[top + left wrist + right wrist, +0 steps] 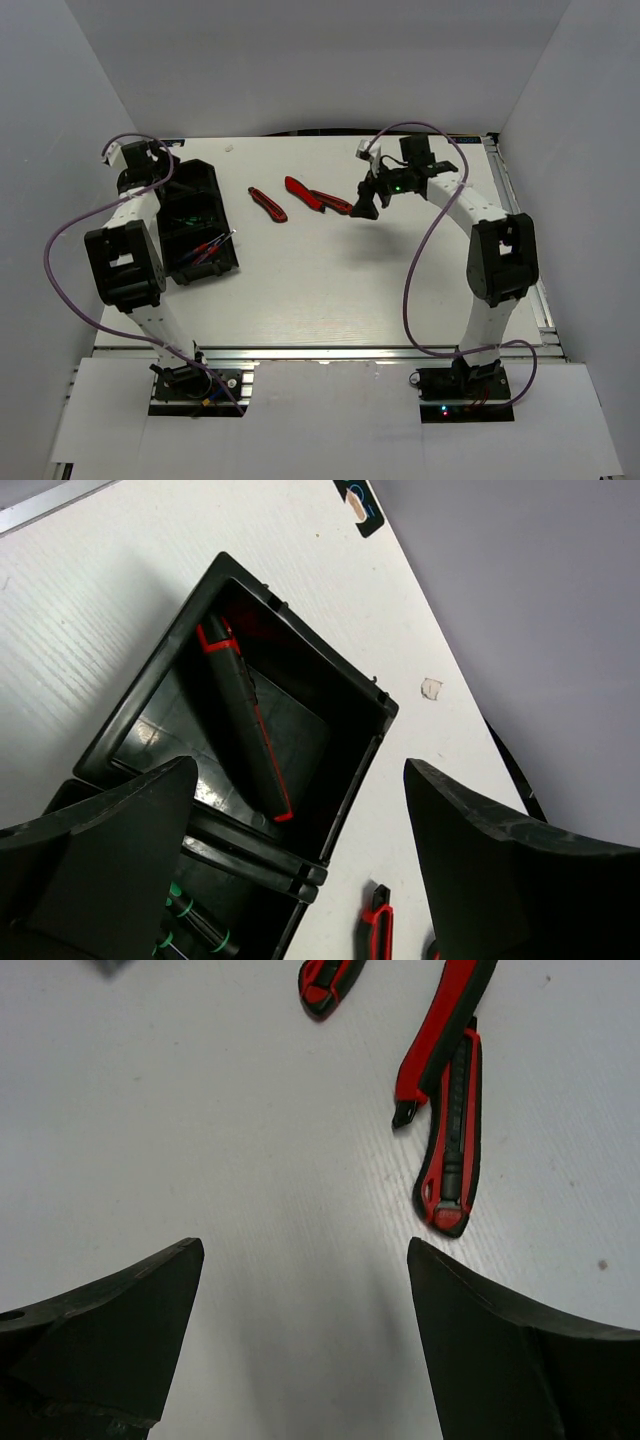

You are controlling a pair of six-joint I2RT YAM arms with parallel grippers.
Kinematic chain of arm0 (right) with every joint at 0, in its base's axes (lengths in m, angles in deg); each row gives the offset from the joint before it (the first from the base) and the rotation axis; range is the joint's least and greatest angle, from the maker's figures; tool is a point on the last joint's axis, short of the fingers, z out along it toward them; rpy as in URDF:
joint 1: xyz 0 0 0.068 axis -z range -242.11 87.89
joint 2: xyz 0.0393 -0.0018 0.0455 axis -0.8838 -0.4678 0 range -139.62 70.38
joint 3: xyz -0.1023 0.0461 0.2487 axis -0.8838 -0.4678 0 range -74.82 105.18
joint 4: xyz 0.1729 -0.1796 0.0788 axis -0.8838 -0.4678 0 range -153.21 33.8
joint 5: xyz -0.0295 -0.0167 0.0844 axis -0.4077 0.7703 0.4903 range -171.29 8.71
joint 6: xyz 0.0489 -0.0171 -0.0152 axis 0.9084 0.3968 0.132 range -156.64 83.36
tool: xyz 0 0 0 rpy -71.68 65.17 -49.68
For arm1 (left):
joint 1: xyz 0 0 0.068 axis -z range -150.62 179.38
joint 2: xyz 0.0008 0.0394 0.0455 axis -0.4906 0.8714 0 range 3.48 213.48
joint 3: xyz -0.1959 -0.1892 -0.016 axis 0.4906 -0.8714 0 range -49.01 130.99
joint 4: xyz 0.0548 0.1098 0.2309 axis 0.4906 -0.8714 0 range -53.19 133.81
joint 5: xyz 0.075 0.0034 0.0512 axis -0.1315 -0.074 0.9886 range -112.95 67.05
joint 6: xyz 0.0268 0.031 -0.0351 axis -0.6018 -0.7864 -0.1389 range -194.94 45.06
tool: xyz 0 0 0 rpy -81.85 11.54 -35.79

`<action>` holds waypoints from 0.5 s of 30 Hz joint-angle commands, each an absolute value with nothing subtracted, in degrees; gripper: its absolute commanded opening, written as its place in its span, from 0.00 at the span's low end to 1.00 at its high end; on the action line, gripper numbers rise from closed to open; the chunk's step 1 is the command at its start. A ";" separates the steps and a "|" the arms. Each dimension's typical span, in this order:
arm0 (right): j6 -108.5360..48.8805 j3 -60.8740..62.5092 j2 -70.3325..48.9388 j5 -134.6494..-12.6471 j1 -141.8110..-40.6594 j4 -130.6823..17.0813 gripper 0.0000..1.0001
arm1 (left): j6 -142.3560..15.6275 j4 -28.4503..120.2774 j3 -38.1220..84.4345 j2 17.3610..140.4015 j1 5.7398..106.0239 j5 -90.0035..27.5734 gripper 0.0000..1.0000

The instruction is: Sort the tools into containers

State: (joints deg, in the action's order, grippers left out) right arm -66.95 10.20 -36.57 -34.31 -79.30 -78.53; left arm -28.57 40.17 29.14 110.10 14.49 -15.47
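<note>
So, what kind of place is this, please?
Probably a robot test bench in a lab: a white table enclosed by plain walls, a left arm and a right arm mounted at its near edge, and black bins for sorting.

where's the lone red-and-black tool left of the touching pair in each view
Top external: lone tool mid-table, between bins and touching pair.
Left wrist: its end at bottom edge, right of bins.
Right wrist: its end at top edge.
Landmark: touching pair, upper right in right wrist.

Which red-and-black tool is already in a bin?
The red-trimmed black tool lying in the bin under the left gripper; the others lie on the table.
</note>
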 commanded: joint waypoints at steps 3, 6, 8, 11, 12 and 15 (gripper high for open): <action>-70.85 19.21 -45.09 -40.32 -83.81 -77.91 0.89 | -29.68 38.98 26.76 103.59 13.47 -17.68 0.96; -64.10 27.64 -51.85 -48.66 -84.78 -78.79 0.88 | -30.56 36.18 25.17 99.81 13.21 -18.30 0.98; -62.75 34.24 -56.50 -53.92 -85.13 -81.68 0.86 | -30.56 34.41 23.07 96.48 12.16 -19.51 0.98; -63.79 38.20 -60.74 -57.37 -85.57 -84.67 0.83 | -32.57 34.41 17.97 90.68 10.49 -27.16 0.98; -65.11 38.65 -61.44 -57.64 -85.58 -85.29 0.82 | -33.36 34.41 16.57 89.10 9.96 -28.56 0.98; -66.52 37.69 -62.77 -57.21 -85.84 -86.09 0.81 | -33.81 34.49 11.03 82.77 9.96 -33.31 0.98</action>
State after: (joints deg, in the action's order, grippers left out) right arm -65.40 36.05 -62.45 -54.66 -85.81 -83.08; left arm -31.90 35.38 14.03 88.27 10.20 -26.55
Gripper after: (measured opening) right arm 0.811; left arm 0.980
